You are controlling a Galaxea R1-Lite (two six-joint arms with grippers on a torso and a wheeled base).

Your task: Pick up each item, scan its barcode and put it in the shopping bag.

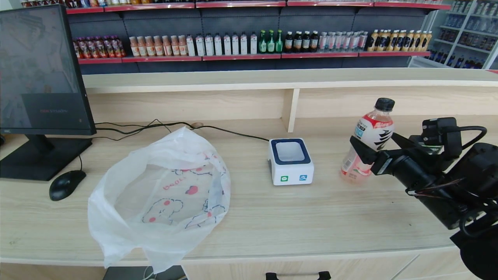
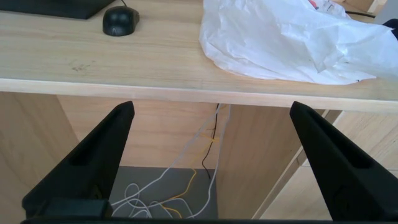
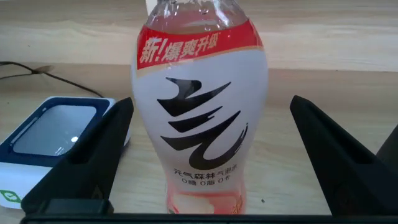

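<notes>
A pink drink bottle with a black cap stands upright on the wooden counter at the right. My right gripper is open, one finger on each side of the bottle, with a gap showing on both sides in the right wrist view. The white barcode scanner with its blue-framed window sits mid-counter, left of the bottle, also seen as scanner. A white plastic shopping bag lies open on the counter's left. My left gripper hangs open and holds nothing, below the counter's front edge, facing the bag.
A monitor on its stand and a black mouse occupy the far left; the mouse lies beside the bag. Cables run along the back. A raised ledge with a wooden divider walls the counter's rear.
</notes>
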